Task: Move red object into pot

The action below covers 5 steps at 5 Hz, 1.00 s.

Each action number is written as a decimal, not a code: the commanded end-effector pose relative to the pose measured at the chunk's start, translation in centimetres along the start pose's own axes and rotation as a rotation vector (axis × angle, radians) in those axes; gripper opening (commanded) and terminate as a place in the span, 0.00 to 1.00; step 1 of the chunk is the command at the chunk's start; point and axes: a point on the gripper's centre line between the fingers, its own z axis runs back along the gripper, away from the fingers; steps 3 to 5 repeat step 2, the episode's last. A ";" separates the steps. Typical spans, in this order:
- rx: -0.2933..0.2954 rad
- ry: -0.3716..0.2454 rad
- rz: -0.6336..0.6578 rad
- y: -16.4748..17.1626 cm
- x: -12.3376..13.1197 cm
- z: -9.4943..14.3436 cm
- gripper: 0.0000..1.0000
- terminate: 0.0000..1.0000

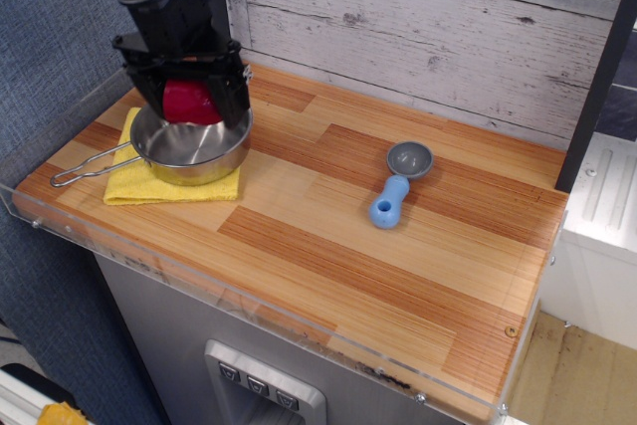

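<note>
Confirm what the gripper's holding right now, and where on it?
The gripper is shut on the red object, its fingers pressed on the left and right sides, holding it just over the back of the pot.

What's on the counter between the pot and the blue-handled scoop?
Nothing: in the only view, bare wooden countertop runs from the pot to the scoop.
</note>
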 end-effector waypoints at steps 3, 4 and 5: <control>0.031 0.026 -0.005 0.5 -0.8 0.6 1.00 1.00; 0.031 0.026 -0.005 0.5 -0.8 0.6 1.00 1.00; 0.031 0.026 -0.005 0.5 -0.8 0.6 1.00 1.00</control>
